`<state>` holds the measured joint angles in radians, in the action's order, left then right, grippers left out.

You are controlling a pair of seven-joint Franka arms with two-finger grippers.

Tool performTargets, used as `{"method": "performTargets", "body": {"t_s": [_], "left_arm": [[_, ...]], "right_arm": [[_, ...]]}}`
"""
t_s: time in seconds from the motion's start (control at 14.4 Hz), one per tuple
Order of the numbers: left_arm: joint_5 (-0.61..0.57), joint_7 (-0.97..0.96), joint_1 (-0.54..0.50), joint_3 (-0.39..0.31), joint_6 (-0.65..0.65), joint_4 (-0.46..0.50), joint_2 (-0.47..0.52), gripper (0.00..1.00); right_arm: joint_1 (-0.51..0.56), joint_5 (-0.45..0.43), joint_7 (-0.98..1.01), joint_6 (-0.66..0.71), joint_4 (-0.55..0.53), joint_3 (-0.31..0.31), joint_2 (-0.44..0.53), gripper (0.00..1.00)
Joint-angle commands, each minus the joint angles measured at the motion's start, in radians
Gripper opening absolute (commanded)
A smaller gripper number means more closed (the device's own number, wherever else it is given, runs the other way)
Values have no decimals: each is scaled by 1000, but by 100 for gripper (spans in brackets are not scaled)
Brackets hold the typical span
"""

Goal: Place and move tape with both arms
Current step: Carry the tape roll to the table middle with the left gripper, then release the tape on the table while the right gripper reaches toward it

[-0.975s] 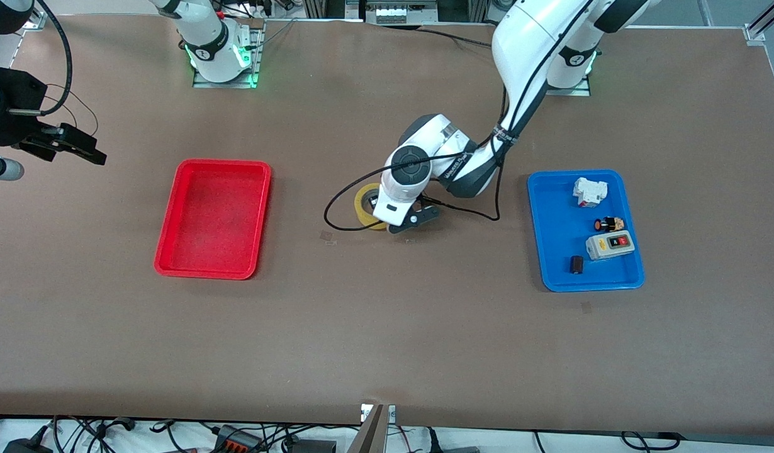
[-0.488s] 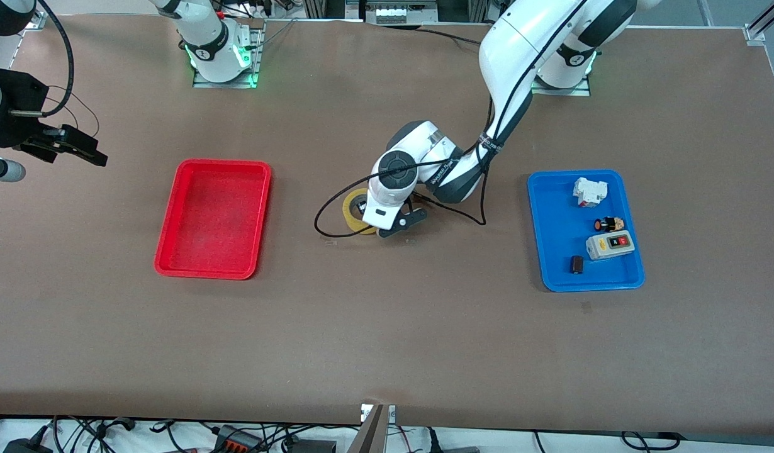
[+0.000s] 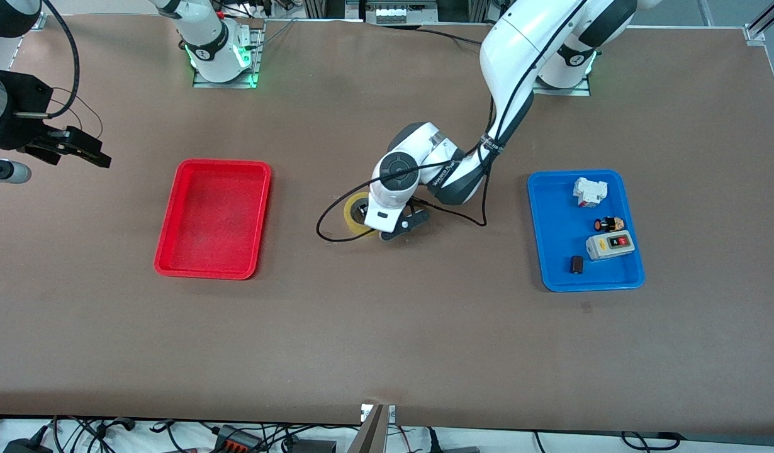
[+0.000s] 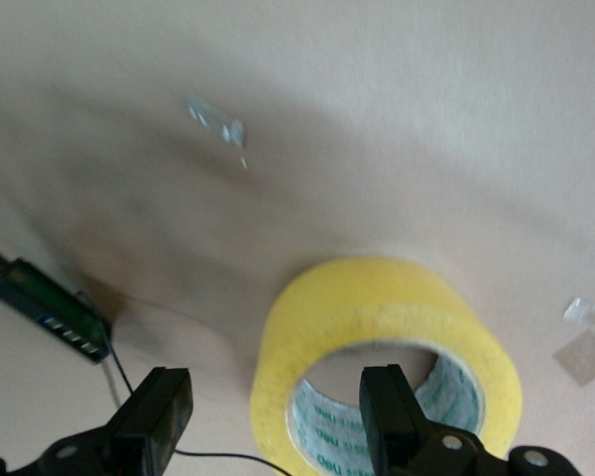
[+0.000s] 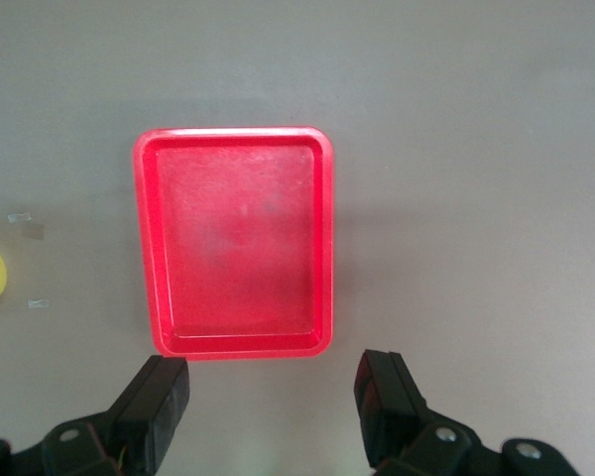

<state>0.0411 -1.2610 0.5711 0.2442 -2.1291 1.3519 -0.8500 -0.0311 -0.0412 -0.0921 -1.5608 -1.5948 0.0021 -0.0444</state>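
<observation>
The yellow tape [image 3: 351,214] lies flat on the table about midway between the two trays. My left gripper [image 3: 379,220] is down at it, mostly hidden under its own wrist. In the left wrist view the left gripper [image 4: 278,409] is open and straddles the tape [image 4: 377,296]: one finger [image 4: 389,402] is in the hole, the other [image 4: 162,409] is outside, clear of the wall. My right gripper [image 3: 85,154] is open and empty, held high at the right arm's end of the table. In the right wrist view the right gripper [image 5: 278,397] looks down on the red tray [image 5: 233,243].
The red tray [image 3: 214,217] is empty. A blue tray [image 3: 544,251] toward the left arm's end holds a white part [image 3: 589,191], a grey switch box [image 3: 609,245] and a small black cylinder [image 3: 576,264]. A black cable [image 3: 327,229] loops beside the tape.
The left arm and the tape shifted toward the red tray over the first half second, then the arm barely moved. The right gripper drifted slightly.
</observation>
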Motion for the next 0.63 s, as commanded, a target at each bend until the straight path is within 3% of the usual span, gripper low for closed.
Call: {"method": "performTargets", "body": {"t_s": [0.0,0.28,0.56], "left_arm": [[-62,-23,-34,-19,142,1,103,100],[-70,58,-163,-10,328,6,242,100],[-63,233,-298,-5,512,4,350,100]], "right_arm": [[-64,12,2,-21,7,1,-14,98],[-170,17,-17,-61,6,1,-70,98],[-286,78,-178,-136,-10,1,-152,97]]}}
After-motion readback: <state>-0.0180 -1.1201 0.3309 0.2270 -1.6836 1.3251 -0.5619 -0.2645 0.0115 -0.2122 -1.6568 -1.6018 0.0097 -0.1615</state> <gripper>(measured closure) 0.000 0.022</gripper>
